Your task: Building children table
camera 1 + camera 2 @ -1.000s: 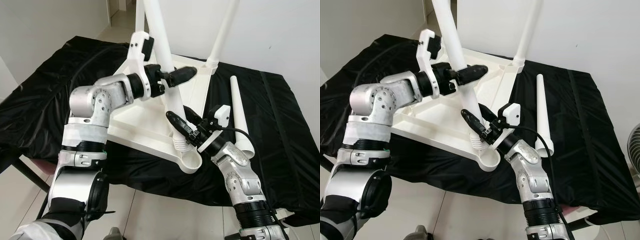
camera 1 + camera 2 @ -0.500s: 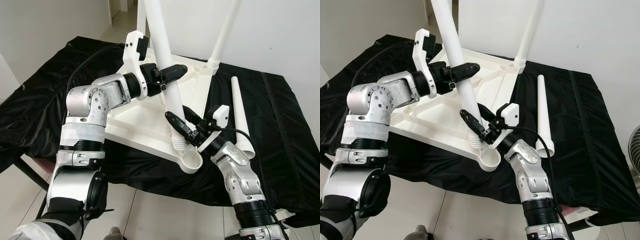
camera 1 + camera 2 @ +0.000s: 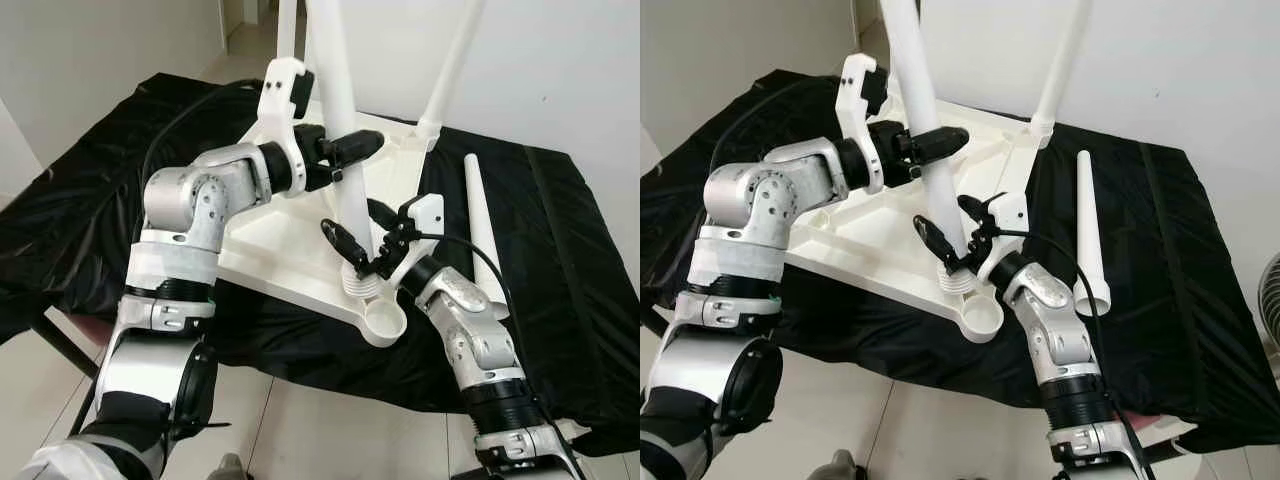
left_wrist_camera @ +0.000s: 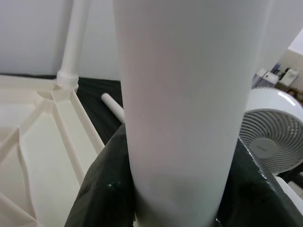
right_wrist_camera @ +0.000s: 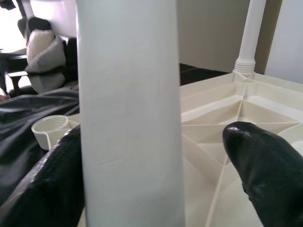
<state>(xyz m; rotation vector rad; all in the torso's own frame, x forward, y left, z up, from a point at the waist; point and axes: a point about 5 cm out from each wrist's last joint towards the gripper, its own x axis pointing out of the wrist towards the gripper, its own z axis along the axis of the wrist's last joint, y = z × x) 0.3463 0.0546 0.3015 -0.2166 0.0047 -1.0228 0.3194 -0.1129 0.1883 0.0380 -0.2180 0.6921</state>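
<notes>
1. Left eye view: an upturned white table top (image 3: 290, 235) lies on a black cloth (image 3: 90, 200) over a work surface. A white table leg (image 3: 335, 100) stands nearly upright near the top's near-right corner. The left gripper (image 3: 350, 150) clamps the leg partway up. The right gripper (image 3: 355, 245) has a finger on either side of the leg's base, just above its ribbed threaded end (image 3: 362, 288). An empty round socket (image 3: 385, 320) sits on the near corner, just beside that end. The step in hand appears to be seating this leg; the next move probably calls for keeping it upright and pressing or turning it home.

2. Right eye view: the same scene. It shows more clearly a fitted leg (image 3: 1060, 70) standing at the far corner and a spare leg (image 3: 1087, 230) lying loose on the cloth to the right.

3. Left wrist view: the leg fills the space between the black fingers (image 4: 102, 189), which press against it. A white fan (image 4: 274, 123) stands beyond, which the head views hardly show.

4. Right wrist view: one finger hugs the leg, while the other fingertip (image 5: 258, 156) stands slightly apart, so this grasp looks loose. A chair (image 5: 40, 52) is visible far behind.
</notes>
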